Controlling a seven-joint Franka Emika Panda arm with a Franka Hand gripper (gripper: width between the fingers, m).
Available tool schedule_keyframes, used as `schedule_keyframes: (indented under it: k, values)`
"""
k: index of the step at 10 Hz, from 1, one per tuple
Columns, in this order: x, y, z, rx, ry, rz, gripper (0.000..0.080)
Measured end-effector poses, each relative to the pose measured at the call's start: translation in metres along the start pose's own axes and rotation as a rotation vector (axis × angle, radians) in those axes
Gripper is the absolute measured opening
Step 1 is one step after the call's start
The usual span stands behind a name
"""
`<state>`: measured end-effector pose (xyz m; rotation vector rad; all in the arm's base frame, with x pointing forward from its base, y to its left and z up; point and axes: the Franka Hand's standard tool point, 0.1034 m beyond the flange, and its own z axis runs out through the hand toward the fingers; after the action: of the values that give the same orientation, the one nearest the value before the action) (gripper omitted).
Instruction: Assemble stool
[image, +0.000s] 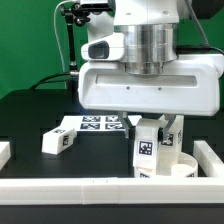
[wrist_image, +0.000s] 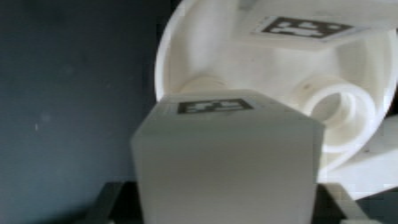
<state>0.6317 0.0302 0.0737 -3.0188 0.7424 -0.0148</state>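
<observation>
Pincer (image: 152, 124) clamps one leg (image: 148, 150) upright over the seat (image: 180, 168), at five o'clock on the bench (image: 30, 110). Leg looks in line with the socket (wrist_image: 338, 104), ready to be screwed in by turning.

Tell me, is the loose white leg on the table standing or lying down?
Lying down: the loose leg rests on its long side on the table, apart from the seat.

the exterior view sits low and close at the table (image: 30, 120) edge, facing the arm (image: 150, 60) almost level across the black top. the wrist view looks down from the wrist, very near, onto the leg (wrist_image: 222, 150) and seat (wrist_image: 231, 50). both views share that leg (image: 150, 148) and seat (image: 174, 168).
</observation>
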Motion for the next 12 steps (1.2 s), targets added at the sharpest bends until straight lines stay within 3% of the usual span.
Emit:
schedule_keyframes:
  k: [9,10,12]
  values:
    - [-0.0043,-0.0025,0.0011,-0.004,-0.008,0.614,0.0341]
    - [-0.0042,-0.0021,0.0011,0.0,-0.008,0.687,0.0341]
    - [-0.0022,-0.0034,0.0017,0.033,0.005,0.861,0.0341]
